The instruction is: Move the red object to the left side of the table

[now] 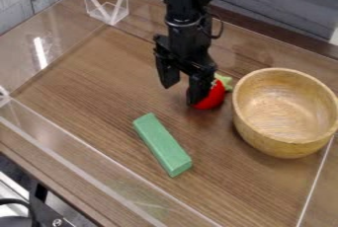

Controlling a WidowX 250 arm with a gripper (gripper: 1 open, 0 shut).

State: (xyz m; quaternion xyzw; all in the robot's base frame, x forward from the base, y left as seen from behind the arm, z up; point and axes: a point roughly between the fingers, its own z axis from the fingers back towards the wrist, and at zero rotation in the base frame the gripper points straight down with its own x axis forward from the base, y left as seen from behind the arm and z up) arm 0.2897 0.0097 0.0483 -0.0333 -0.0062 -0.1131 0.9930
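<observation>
Although the gripper [183, 76] hangs low over the desk [93, 83] with its dark fingers pointing straight down and standing apart, nothing is caught between them, so the carrying part of the task looks not yet begun. Just off its 4 o'clock side lies the red toy fruit [211, 93], a small round piece with a bit of green leaf at its top, resting on the wood and partly hidden behind the nearer finger; whether that finger touches it cannot be told from this view. At the fruit's 3 o'clock, just beside it, sits the wooden bowl [286, 110], and at about 7 o'clock from the fruit, a little apart, the green rectangular block [161, 143] lies slantwise. Judged from where things lie, the fruit is at the right of centre, far from the left stretch of the desk by the low clear acrylic wall [40, 53], so nearly everything is left: bringing the fingers around the fruit, closing on it, lifting it, carrying it toward 9 o'clock and setting it down there.
</observation>
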